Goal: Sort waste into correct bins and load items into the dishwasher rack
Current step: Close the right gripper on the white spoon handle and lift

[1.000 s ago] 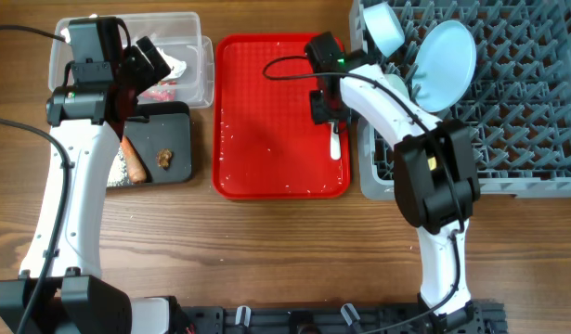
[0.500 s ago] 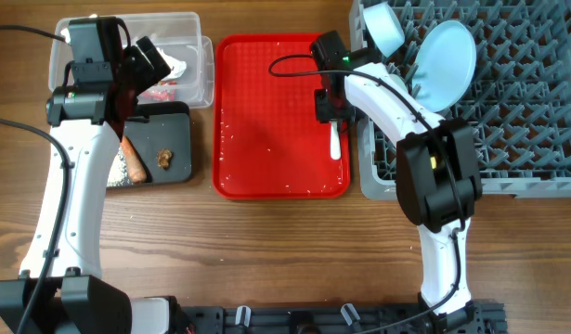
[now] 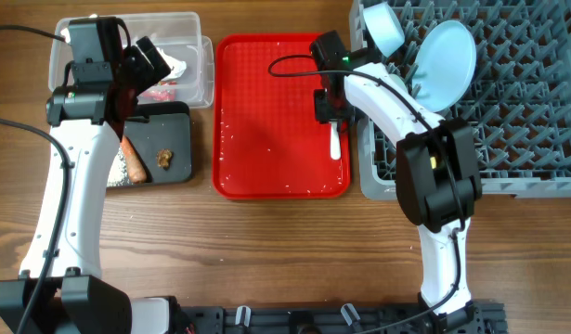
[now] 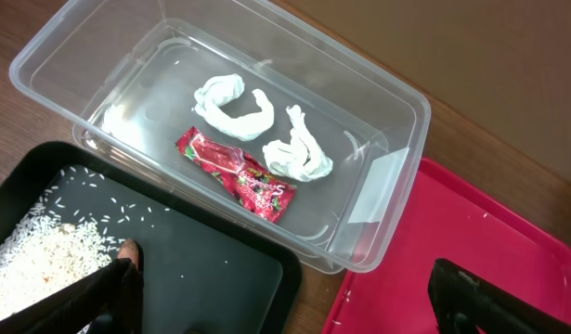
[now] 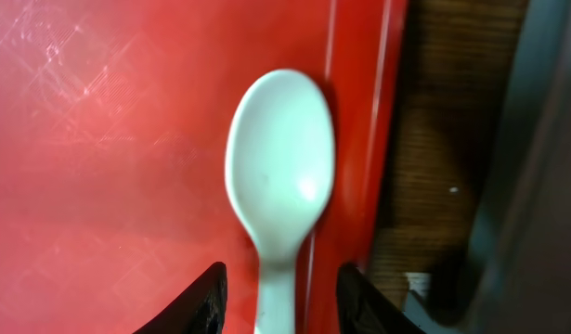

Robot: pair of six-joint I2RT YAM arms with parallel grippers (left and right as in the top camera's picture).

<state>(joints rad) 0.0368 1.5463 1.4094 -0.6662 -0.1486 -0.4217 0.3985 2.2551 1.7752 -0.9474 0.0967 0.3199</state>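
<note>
A white spoon (image 3: 335, 141) lies on the right edge of the red tray (image 3: 266, 121); in the right wrist view its bowl (image 5: 280, 176) points away from me. My right gripper (image 3: 328, 109) is low over the spoon's handle. Its fingers (image 5: 278, 288) are open, one on each side of the handle, with gaps showing. My left gripper (image 3: 141, 60) is open and empty (image 4: 294, 301) above the clear bin (image 4: 396, 93). The bin holds a red wrapper (image 4: 239, 173) and crumpled white tissues (image 4: 234, 100). The grey dishwasher rack (image 3: 526, 121) stands at the right.
A black tray (image 3: 178, 172) below the clear bin (image 3: 197, 88) holds rice (image 4: 44, 250), a carrot piece (image 3: 134, 160) and a brown scrap. A light blue plate (image 3: 447, 60) and a bowl (image 3: 382, 26) stand in the rack. The rack's wall is close to the spoon's right.
My right gripper shifted slightly right along the tray's edge a second ago and has held still since. The left arm has not moved.
</note>
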